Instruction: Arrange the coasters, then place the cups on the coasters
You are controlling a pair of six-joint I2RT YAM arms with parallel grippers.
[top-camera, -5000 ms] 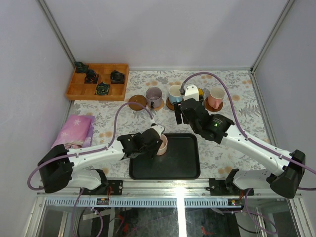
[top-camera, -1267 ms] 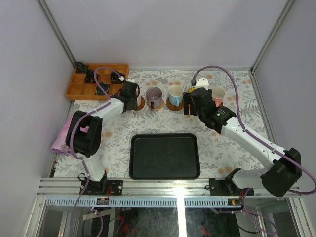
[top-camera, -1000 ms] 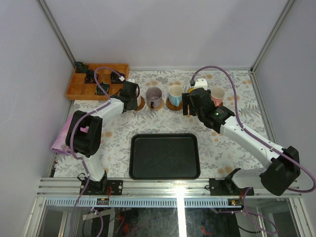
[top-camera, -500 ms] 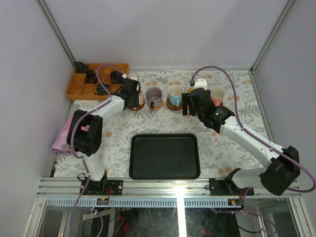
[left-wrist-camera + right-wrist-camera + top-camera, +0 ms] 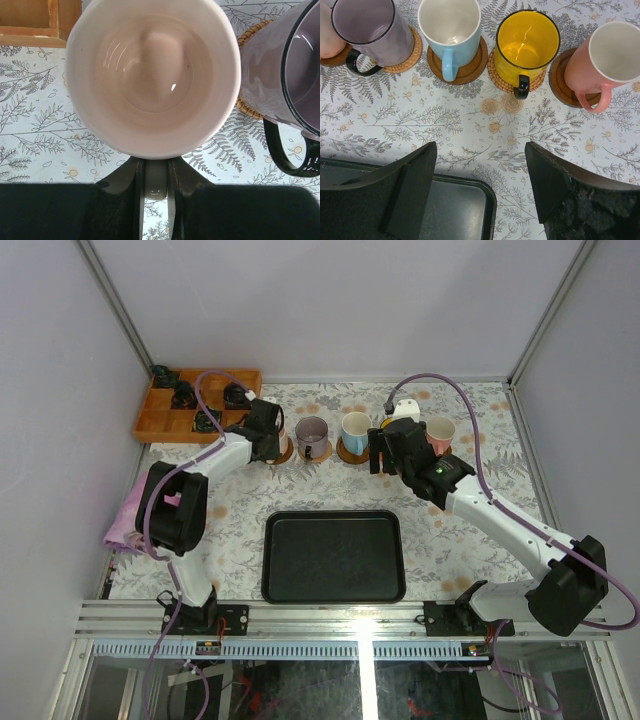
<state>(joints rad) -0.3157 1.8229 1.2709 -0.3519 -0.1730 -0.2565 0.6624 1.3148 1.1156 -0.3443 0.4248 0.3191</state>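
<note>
A table (image 5: 240, 505) covered in a pale cloth printed with ferns and small flowers fills the floor of a booth with plain lilac-grey walls (image 5: 330, 310) and bare metal corner posts (image 5: 117, 305). At the far left corner sits one shallow wooden compartment box (image 5: 160, 425) holding four small black objects (image 5: 183, 395). One folded pink cloth (image 5: 118, 536) lies at the left edge, partly behind the left arm. One black rectangular tray (image 5: 333, 556) lies near the arms' bases.

Five thin round coasters stand in a row along the far side: three dark wooden coasters (image 5: 470, 72) and two that look like tan woven coasters (image 5: 409, 54). There are five handled mugs. The mauve-grey mug (image 5: 372, 27) sits on a woven disc, the light blue mug (image 5: 449, 22) on a dark one, the yellow mug (image 5: 527, 40) on the other woven one, and the salmon-pink mug (image 5: 605, 55) on a dark one.

The peach-pink mug (image 5: 152, 75) is over the leftmost dark disc; whether it touches cannot be told. The left gripper (image 5: 156, 175) is pinched on its handle. The right gripper (image 5: 480, 160) hangs on the near side of the row, jaws wide apart, with nothing between them.
</note>
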